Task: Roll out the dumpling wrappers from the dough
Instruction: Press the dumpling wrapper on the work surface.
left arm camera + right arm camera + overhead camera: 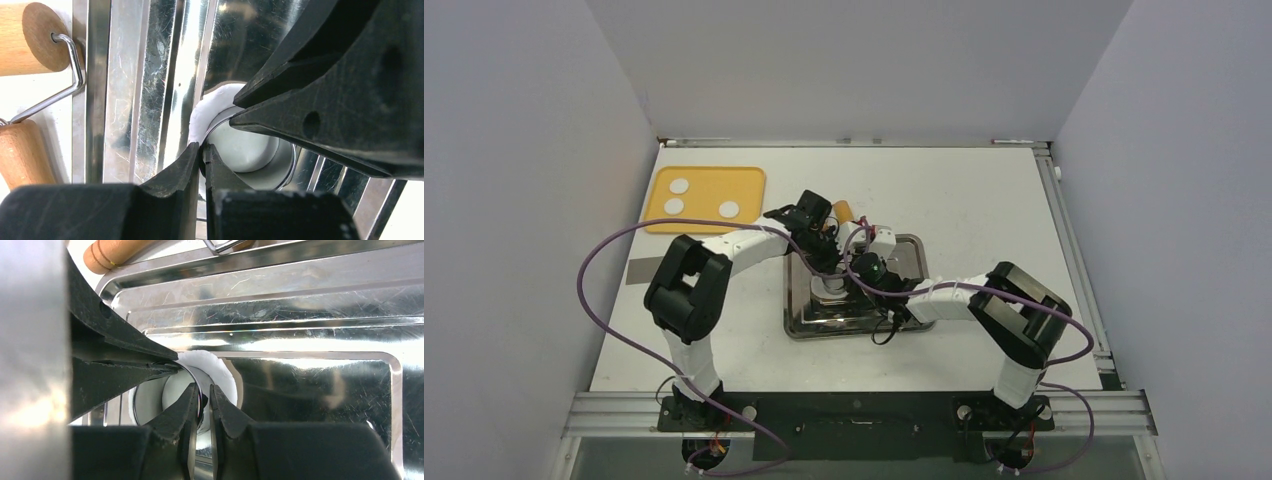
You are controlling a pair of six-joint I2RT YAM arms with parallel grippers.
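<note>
The left gripper [201, 150] and right gripper [204, 392] each pinched the ring [265, 176] wall, on separate sides, probably to press it evenly into the wrapper [210, 107] mid-tray [310, 290]; dough [680, 186] waited on the yellow board [749, 190], upper left.

Top camera overhead looking down, both wrist cameras close, facing one steel tray [911, 258]
</note>
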